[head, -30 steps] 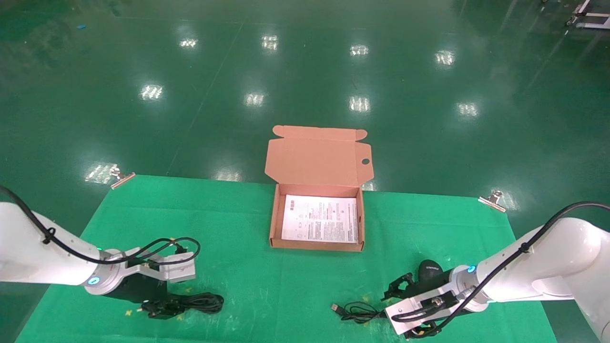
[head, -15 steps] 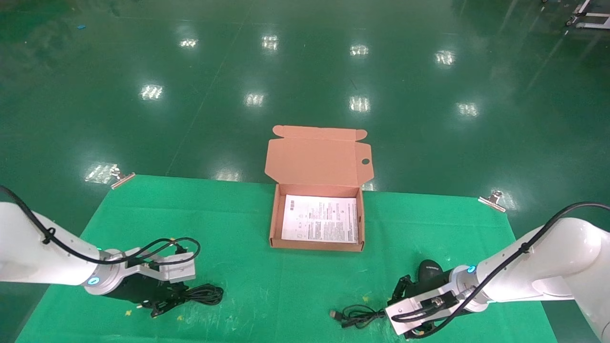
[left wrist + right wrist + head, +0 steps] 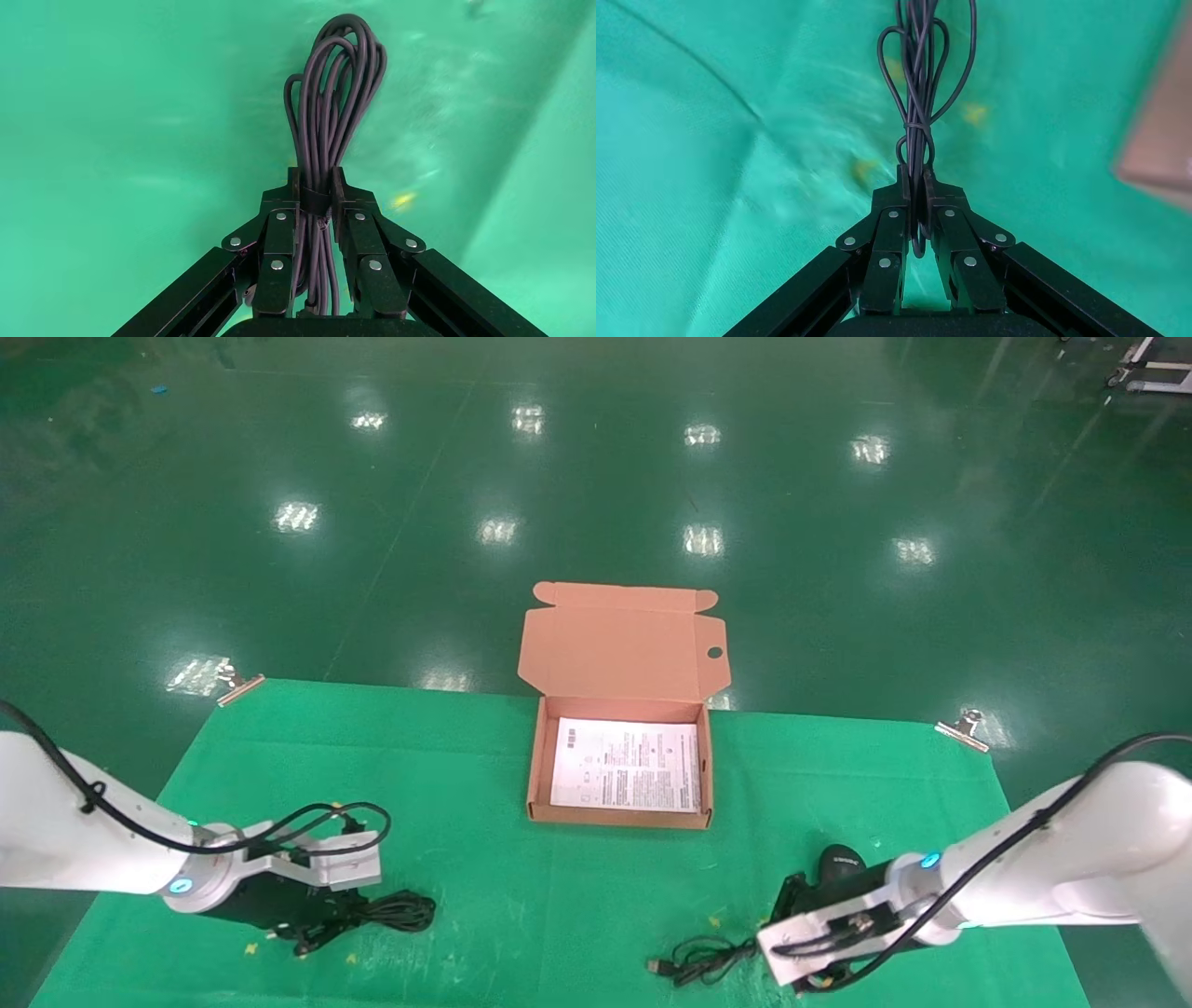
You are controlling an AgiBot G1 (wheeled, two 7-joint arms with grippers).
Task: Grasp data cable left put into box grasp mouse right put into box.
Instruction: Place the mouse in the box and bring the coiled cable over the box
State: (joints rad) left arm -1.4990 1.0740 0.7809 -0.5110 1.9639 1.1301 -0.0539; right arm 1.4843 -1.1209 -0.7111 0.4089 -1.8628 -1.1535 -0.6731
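Observation:
The data cable (image 3: 402,910), a black bundle of long loops, lies at the front left of the green mat. My left gripper (image 3: 312,919) is shut on it; in the left wrist view the fingertips (image 3: 315,186) clamp the bundle (image 3: 337,91) at its strap. The black mouse (image 3: 841,864) sits at the front right, partly hidden by my right arm. My right gripper (image 3: 790,901) is shut on the mouse's thin cord (image 3: 698,961); in the right wrist view it (image 3: 914,184) pinches the cord loops (image 3: 916,91). The open box (image 3: 533,775) stands mid-table.
A white printed sheet (image 3: 624,777) lies in the box, and the lid flap (image 3: 622,645) stands up behind it. Metal clips (image 3: 239,685) (image 3: 964,727) hold the mat's far corners. A blurred box edge (image 3: 1158,140) shows in the right wrist view.
Both grippers have closed: the left on the data cable, which shifted slightly away, the right on the mouse's cord, which shifted a little.

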